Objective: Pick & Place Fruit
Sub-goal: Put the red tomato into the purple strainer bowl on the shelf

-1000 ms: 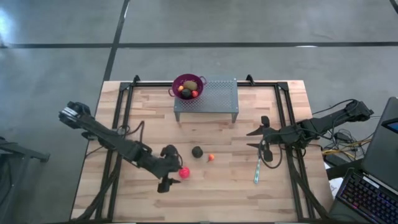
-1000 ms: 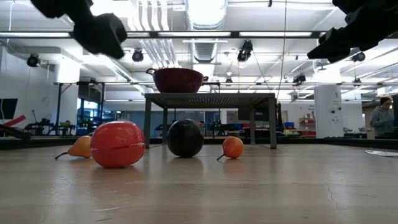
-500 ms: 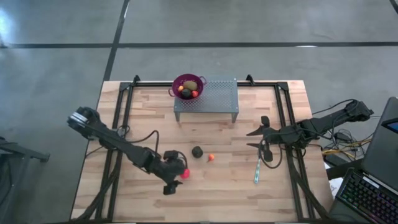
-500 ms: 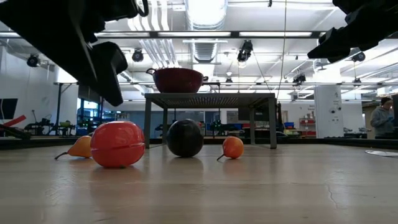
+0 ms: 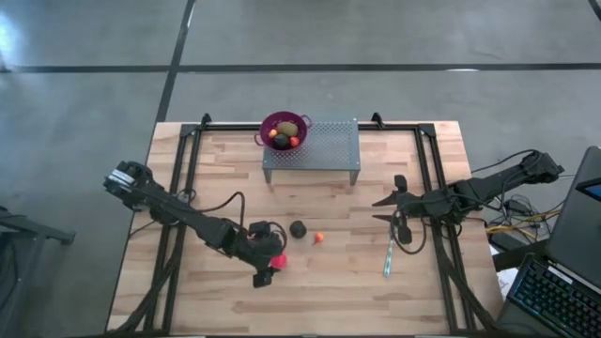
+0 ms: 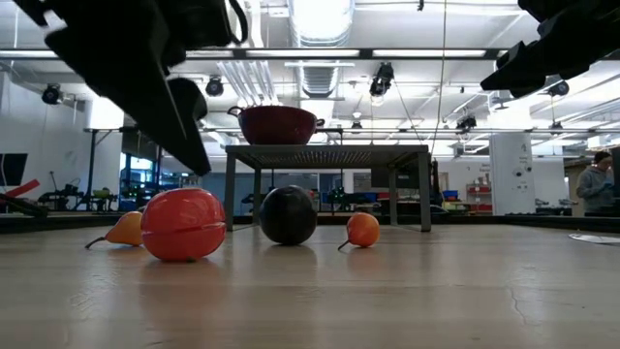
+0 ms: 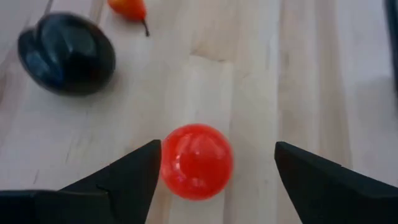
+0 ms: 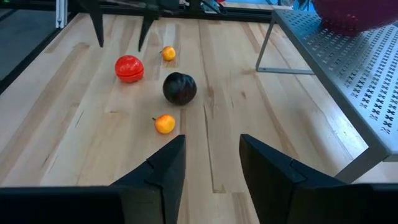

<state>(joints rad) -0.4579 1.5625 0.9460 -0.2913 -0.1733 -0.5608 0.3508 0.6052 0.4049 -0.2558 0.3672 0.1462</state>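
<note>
High view first: my left gripper sits at about 7 o'clock on the table, jaws wide, hovering above the red ball without touching it. Through the left wrist camera the red ball is glossy, smooth and evenly round, seen between the two fingers with bare wood showing on the one side; on the other side I can't tell whether a gap remains. A dark ball rests just beyond it toward the centre, shiny and nearly black, with a tiny orange fruit beside that. A second orange piece shows in the low view, half hidden behind the red ball, and the arm covers it from above.

At 12 o'clock a purple bowl stands on a metal rack, holding several more pieces; I make out dark, green, red and orange but not their shapes.

My right gripper hangs at 3 o'clock, jaws narrowly apart, empty. A teal stick lies near it.
</note>
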